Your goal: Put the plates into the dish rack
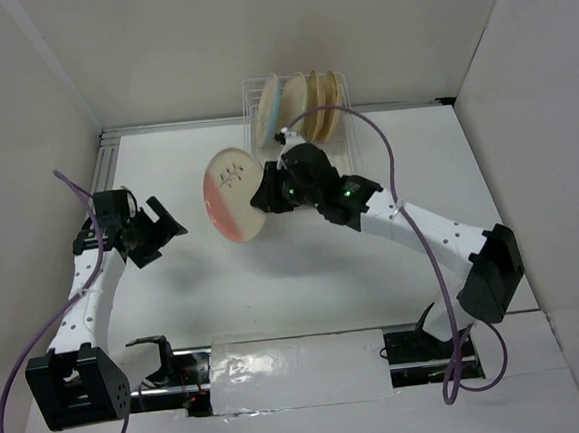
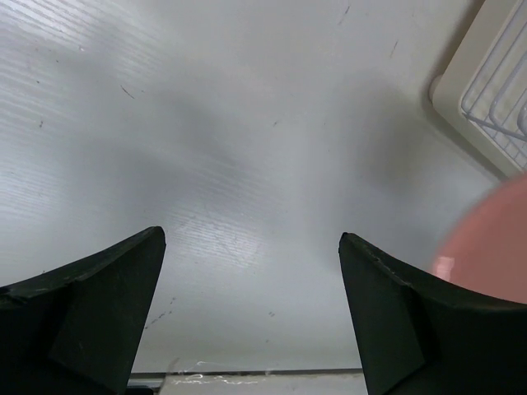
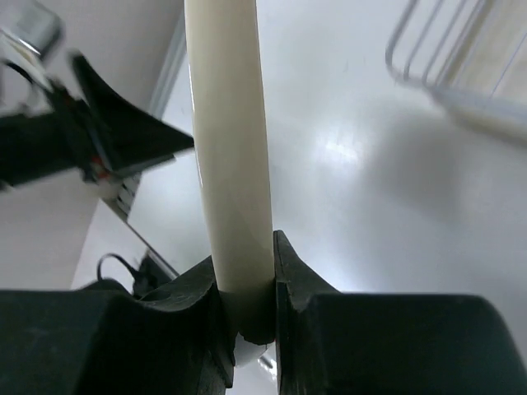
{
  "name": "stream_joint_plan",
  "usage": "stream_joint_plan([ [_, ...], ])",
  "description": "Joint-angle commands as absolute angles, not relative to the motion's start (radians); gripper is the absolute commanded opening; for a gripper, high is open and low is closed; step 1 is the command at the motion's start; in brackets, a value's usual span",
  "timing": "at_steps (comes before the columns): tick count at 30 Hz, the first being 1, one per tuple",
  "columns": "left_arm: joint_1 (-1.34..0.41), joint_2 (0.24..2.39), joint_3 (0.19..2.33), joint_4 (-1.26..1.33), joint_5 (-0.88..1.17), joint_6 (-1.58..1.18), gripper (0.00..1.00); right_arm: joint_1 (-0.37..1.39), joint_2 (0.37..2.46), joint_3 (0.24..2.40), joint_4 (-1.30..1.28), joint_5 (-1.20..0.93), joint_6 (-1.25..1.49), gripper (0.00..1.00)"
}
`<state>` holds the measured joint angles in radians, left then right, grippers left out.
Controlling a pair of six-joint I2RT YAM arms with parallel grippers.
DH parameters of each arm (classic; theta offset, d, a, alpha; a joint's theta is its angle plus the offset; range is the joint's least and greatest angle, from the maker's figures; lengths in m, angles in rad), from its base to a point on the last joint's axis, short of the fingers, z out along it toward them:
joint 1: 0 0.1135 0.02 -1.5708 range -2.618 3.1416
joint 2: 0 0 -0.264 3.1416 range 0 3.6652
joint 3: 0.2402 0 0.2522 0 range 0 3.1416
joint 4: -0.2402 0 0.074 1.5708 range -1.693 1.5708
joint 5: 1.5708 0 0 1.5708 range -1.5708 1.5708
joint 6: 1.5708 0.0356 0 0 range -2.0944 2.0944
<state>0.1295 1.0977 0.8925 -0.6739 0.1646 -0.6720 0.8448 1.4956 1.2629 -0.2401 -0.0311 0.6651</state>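
Note:
My right gripper (image 1: 265,196) is shut on the rim of the part-pink plate (image 1: 233,194) and holds it tilted above the table, left of the dish rack (image 1: 258,119). In the right wrist view the plate (image 3: 228,140) shows edge-on between my fingers (image 3: 295,280). The white wire rack at the back holds several plates standing on edge, among them a part-blue one (image 1: 272,105) and tan-speckled ones (image 1: 324,104). My left gripper (image 1: 160,230) is open and empty at the left; the left wrist view shows its gap (image 2: 251,271) over bare table, with the pink plate (image 2: 494,243) at the right edge.
The rack's corner (image 2: 490,90) shows at the upper right of the left wrist view. White walls close in the table on the left, back and right. A taped strip (image 1: 301,361) runs along the near edge between the arm bases.

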Motion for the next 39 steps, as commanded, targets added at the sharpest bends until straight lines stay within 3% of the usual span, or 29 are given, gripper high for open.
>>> stream_joint_plan([
  [1,0.129,1.082,0.881,-0.626,0.121,-0.63,1.0,0.811,1.463,1.491,-0.288,0.006,0.549,0.0],
  [5,0.129,1.071,0.859,-0.6,0.115,-0.611,1.0,0.773,1.535,1.74,-0.33,0.052,0.474,0.0],
  [12,0.129,1.04,0.856,-0.588,0.169,-0.58,1.0,0.729,1.702,1.985,-0.28,0.218,0.381,0.0],
  [19,0.12,1.031,0.847,-0.569,0.207,-0.58,1.0,0.7,1.839,2.056,-0.091,0.464,0.295,0.0],
  [24,0.111,1.011,0.838,-0.56,0.218,-0.58,1.0,0.689,1.905,1.979,0.136,0.538,0.261,0.0],
  [34,0.11,1.002,0.838,-0.56,0.218,-0.58,1.0,0.68,2.161,2.21,0.097,0.686,0.279,0.0],
  [39,0.11,1.002,0.838,-0.56,0.227,-0.58,1.0,0.68,2.229,2.207,0.135,0.748,0.288,0.0],
])
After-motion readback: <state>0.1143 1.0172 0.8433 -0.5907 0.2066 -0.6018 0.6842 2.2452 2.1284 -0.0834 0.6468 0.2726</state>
